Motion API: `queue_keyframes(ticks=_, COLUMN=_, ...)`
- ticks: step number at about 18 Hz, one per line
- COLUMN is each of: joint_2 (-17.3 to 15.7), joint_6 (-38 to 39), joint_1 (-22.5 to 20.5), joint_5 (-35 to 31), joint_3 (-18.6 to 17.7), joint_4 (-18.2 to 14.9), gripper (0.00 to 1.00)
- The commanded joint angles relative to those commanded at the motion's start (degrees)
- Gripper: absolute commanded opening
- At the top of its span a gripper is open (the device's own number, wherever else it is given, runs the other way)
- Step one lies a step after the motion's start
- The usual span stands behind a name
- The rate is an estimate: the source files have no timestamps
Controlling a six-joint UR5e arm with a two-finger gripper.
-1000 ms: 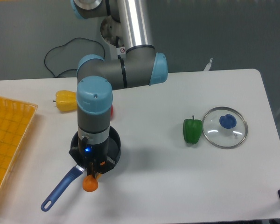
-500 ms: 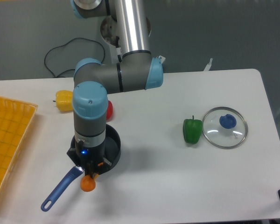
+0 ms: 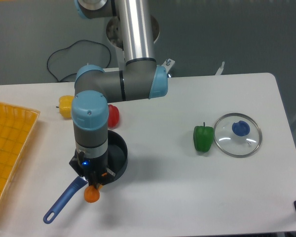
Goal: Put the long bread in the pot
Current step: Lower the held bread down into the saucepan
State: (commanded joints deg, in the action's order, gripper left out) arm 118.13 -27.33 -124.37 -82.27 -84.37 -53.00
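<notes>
The long bread shows only as an orange rounded end below my wrist, hanging near the front rim of the pot. My gripper points down at a slight tilt and is shut on the bread; the wrist housing hides most of its fingers. The pot is a black shallow pan, largely covered by my arm, and its blue handle runs toward the front left and ends in a loop.
A yellow pepper and a red pepper lie behind the pot. A green pepper sits beside a glass lid with a blue knob at the right. An orange mesh tray fills the left edge.
My arm has moved down a little, carrying the bread with it. More of the red pepper now shows behind the wrist.
</notes>
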Motion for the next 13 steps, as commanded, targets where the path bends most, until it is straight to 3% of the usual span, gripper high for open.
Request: queue_keyframes(ticks=13, joint_2=-0.35, joint_6=-2.73, joint_1=0.70, joint_5=0.00, joint_3=-3.08, joint_4=-0.17, gripper=0.15)
